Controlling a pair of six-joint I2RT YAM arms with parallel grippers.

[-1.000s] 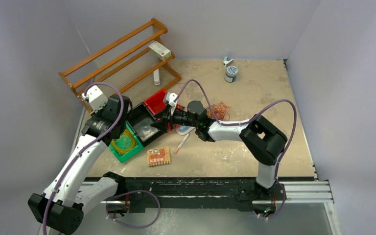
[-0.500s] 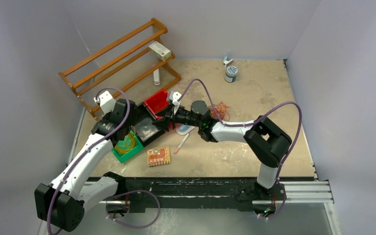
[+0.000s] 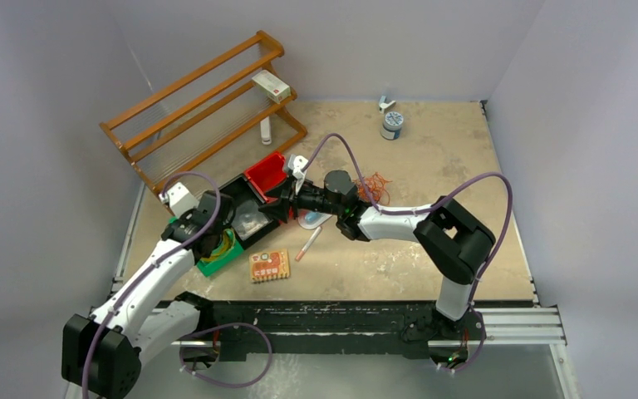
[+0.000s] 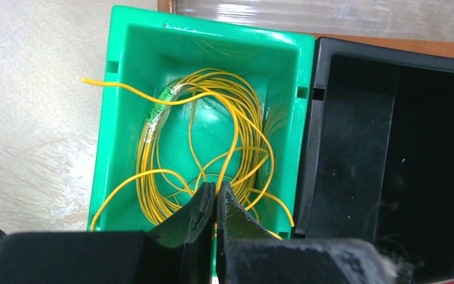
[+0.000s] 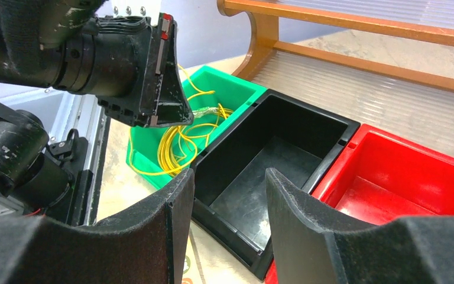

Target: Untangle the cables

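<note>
A yellow cable (image 4: 145,160) lies coiled in the green bin (image 4: 201,44). My left gripper (image 4: 216,188) hangs over the bin's near end, its jaws shut, with one yellow strand running into the pinch. In the top view the left gripper (image 3: 216,241) covers the green bin (image 3: 216,264). A tangle of orange and red cables (image 3: 374,184) lies on the table behind my right arm. My right gripper (image 5: 229,177) is open and empty, over the near rim of the black bin (image 5: 272,154); in the top view the right gripper (image 3: 276,208) is beside the red bin (image 3: 267,176).
The green, black (image 3: 245,218) and red bins stand in a diagonal row. A wooden rack (image 3: 199,100) with a white box (image 3: 271,86) stands at the back left. A snack packet (image 3: 268,265) and a pen (image 3: 308,244) lie near the front. A small jar (image 3: 392,125) stands at the back.
My left arm has swung forward and its wrist has come down over the green bin. My right gripper shifted slightly away from the bins, then stayed put.
</note>
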